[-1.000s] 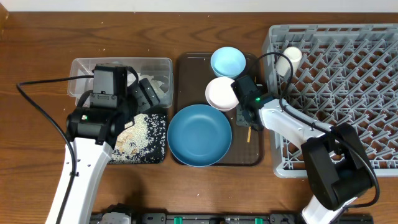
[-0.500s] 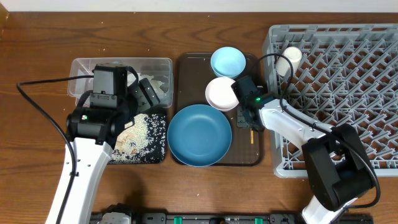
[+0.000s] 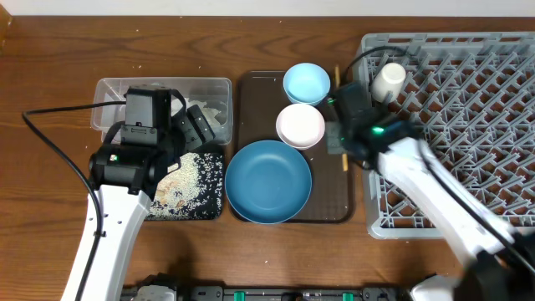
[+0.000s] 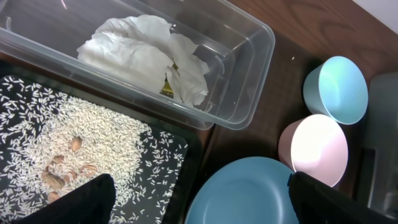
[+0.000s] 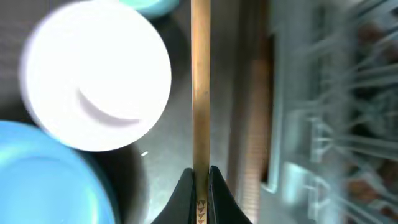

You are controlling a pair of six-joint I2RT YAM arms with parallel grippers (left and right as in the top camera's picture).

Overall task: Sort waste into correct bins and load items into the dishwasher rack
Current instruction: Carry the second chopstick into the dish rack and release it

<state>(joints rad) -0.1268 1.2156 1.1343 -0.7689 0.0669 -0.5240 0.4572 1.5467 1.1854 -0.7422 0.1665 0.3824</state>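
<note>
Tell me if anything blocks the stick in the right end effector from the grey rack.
Nothing visible does. The right end effector, shut on the wooden stick, hangs right beside the left wall of the grey rack; only the white cup sits in its far-left corner.

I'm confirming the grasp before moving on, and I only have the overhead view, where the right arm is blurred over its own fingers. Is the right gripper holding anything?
Observer: Yes. The right wrist view shows the right gripper shut on a thin wooden chopstick.
Operator: And the clear tub? I can't see all of it.
Observer: The left wrist view shows crumpled white tissue inside it, with a yellowish wrapper scrap tucked among the folds.
Operator: Anything besides rice on the black tray?
Observer: Yes, a few brownish bits lie among the grains.
</note>
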